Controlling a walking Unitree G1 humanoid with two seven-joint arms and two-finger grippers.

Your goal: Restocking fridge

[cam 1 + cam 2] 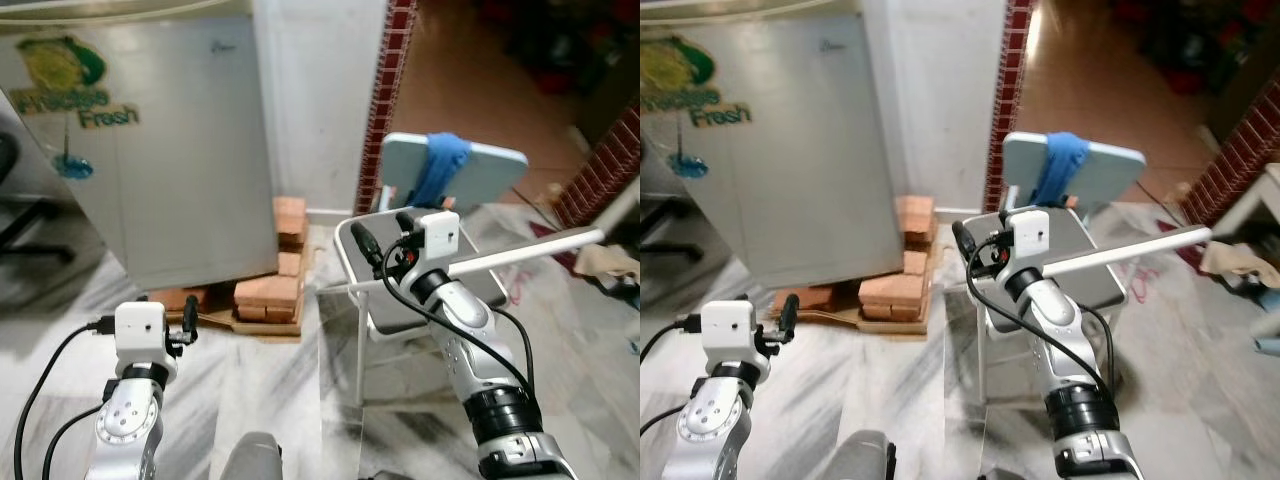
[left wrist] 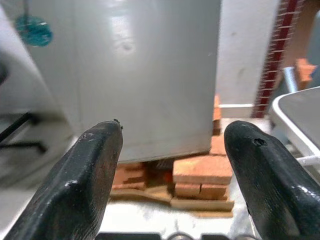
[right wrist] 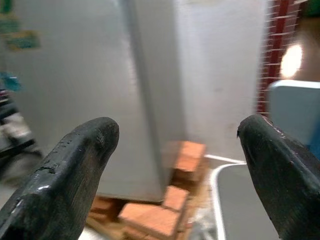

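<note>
The grey fridge (image 1: 170, 150) stands at the left with its door shut and a green "Fresh" sticker (image 1: 75, 85) on it. It rests on a stack of red bricks (image 1: 268, 295). My left gripper (image 1: 170, 322) is low at the front left, open and holding nothing; in its wrist view the left gripper (image 2: 172, 135) points at the fridge's base and the bricks (image 2: 202, 170). My right gripper (image 1: 385, 232) is raised over the chair seat, open and holding nothing; in its wrist view the right gripper (image 3: 177, 130) faces the fridge's side (image 3: 150, 90).
A chair (image 1: 345, 250) with a grey seat and a pale blue back stands right of the fridge, with a blue cloth (image 1: 440, 165) draped over the back. A white bar (image 1: 540, 248) slants across behind my right arm. A brick-patterned column (image 1: 385, 90) rises behind the chair. A black chair base (image 1: 30, 230) is at the far left.
</note>
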